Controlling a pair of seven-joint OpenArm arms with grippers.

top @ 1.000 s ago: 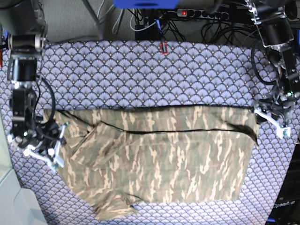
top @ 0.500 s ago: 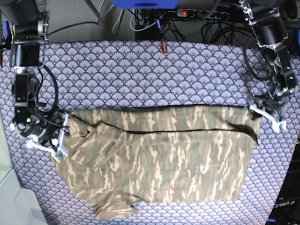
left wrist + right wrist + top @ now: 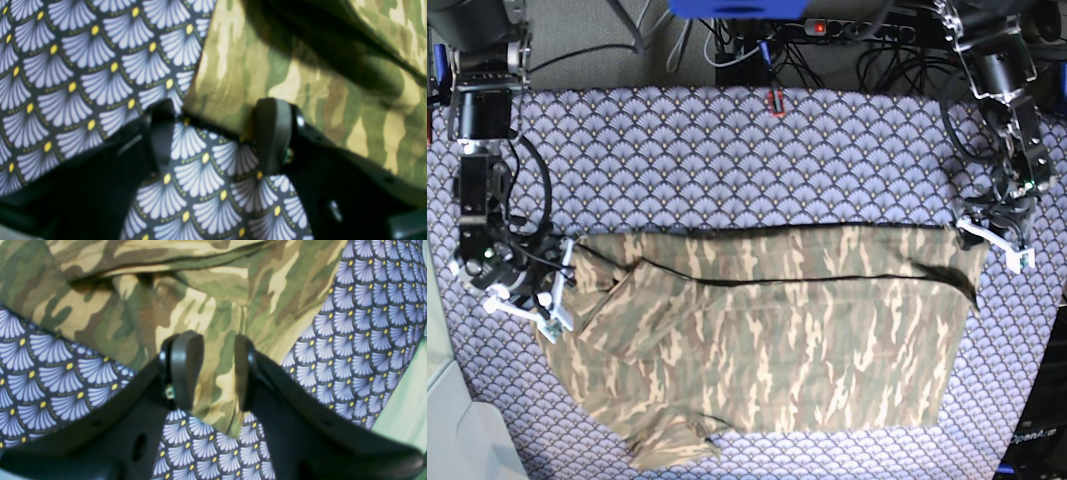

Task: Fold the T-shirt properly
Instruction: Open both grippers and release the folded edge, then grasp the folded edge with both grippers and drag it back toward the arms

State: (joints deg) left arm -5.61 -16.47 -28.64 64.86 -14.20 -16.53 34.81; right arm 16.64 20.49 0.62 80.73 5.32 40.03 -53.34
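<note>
Base view shows the T-shirt [image 3: 767, 330] spread flat across the near half of the purple scale-patterned table cloth [image 3: 747, 150], its far edge folded over with a dark inner edge running left to right. At the shirt's left corner sits the right gripper [image 3: 555, 290]; the right wrist view shows a fold of the cloth passing between its two fingers, with gaps on either side, so whether it is pinched I cannot tell. At the far right corner sits the left gripper [image 3: 995, 240]. From the left wrist view its jaws stand released and wide, straddling the shirt's corner, one fingertip [image 3: 272, 133] touching the shirt's hem.
</note>
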